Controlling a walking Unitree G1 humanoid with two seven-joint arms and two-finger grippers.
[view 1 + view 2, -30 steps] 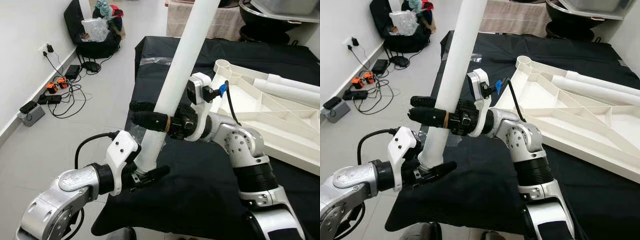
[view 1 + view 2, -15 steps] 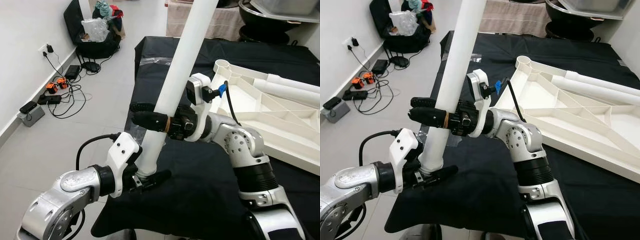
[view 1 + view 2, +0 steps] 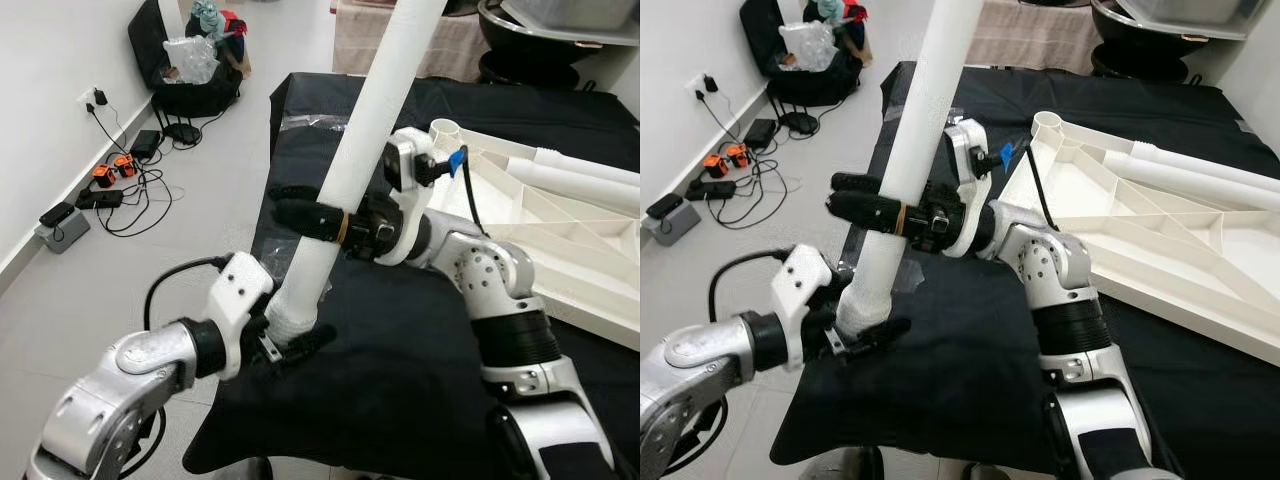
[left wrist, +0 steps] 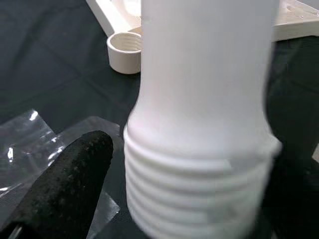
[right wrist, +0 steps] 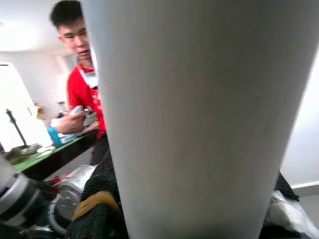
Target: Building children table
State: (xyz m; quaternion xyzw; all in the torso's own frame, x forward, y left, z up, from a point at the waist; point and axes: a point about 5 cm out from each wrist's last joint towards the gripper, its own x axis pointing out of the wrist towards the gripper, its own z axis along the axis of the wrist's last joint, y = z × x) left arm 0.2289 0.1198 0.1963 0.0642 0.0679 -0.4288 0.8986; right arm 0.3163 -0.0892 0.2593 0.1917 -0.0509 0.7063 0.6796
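Observation:
A long white table leg (image 3: 365,125) stands tilted over the black-covered table's (image 3: 400,390) left edge, its top leaning right. My right gripper (image 3: 285,203) is shut on its middle. My left gripper (image 3: 297,337) is open around its ribbed, threaded lower end (image 4: 199,189), with one black finger (image 4: 65,184) beside the threads. The white tabletop (image 3: 560,240) lies upside down on the right. Its round corner socket (image 3: 445,130) sits just behind my right wrist. Other white legs (image 3: 590,175) lie on it.
Clear plastic wrap (image 3: 310,122) lies on the cloth near the table's left edge. Cables and power strips (image 3: 110,180) and a dark bag (image 3: 195,75) are on the floor by the left wall. A person in a red shirt (image 5: 84,94) stands behind the leg.
My right gripper has carried the leg a little to the right and up, toward the corner socket. The threaded end has lifted.

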